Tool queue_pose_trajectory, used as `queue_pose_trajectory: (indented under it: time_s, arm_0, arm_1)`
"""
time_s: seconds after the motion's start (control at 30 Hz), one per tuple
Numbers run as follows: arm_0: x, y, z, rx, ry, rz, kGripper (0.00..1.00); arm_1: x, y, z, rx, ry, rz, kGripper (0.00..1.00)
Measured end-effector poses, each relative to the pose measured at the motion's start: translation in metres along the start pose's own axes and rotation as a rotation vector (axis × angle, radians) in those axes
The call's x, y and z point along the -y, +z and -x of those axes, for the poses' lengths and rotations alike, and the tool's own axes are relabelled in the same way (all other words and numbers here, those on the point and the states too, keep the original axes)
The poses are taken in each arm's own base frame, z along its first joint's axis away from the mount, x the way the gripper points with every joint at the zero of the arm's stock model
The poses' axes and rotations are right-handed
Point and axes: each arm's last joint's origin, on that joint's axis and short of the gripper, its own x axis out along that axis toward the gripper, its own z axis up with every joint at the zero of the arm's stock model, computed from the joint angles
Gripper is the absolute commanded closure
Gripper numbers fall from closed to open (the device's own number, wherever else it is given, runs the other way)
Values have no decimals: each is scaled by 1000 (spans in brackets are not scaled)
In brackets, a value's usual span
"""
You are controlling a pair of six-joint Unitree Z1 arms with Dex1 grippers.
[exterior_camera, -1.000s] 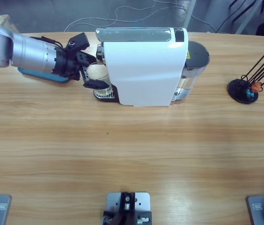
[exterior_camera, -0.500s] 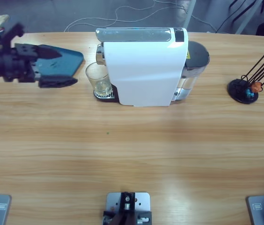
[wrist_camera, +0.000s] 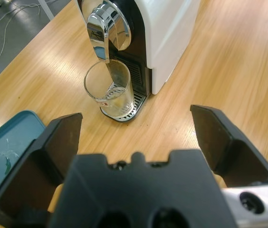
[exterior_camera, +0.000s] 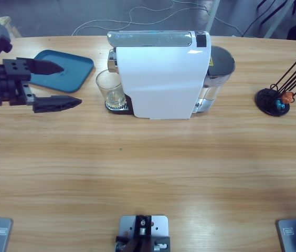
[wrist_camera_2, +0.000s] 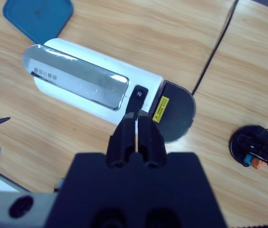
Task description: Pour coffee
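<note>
Since a moment ago the left gripper (exterior_camera: 64, 84) has drawn back from the glass (exterior_camera: 109, 89), jaws spread wide and empty, leaving it under the coffee machine (exterior_camera: 161, 73) spout; smooth, breakable, it wants a mid-wall grip.

One coffee machine (exterior_camera: 161, 79), one glass tumbler (exterior_camera: 109, 88), one blue tray (exterior_camera: 66, 64) and one black capsule stand (exterior_camera: 272, 101) are sitting on the worktop (exterior_camera: 148, 168). Two capsules, one orange (exterior_camera: 287, 96) and one blue (exterior_camera: 280, 105), are resting on the stand.
</note>
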Motion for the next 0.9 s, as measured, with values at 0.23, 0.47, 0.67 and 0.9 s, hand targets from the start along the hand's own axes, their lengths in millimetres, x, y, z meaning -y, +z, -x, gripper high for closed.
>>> queue_pose_trajectory:
  time_s: [0.23, 0.47, 0.67, 0.9]
  arm_0:
    - [1, 0, 0, -2, -1, -1, 18]
    - [1, 0, 0, -2, -3, -2, 18]
    - [1, 0, -1, -2, -3, -2, 18]
    - [1, 0, -1, -2, -4, -2, 18]
  arm_1:
    - [-2, 8, -30, -51, 3, 10, 1000]
    - [-2, 9, -43, -75, -1, 15, 1000]
    - [-2, 9, -52, -92, -5, 22, 1000]
    - [-2, 9, -53, -98, -5, 30, 1000]
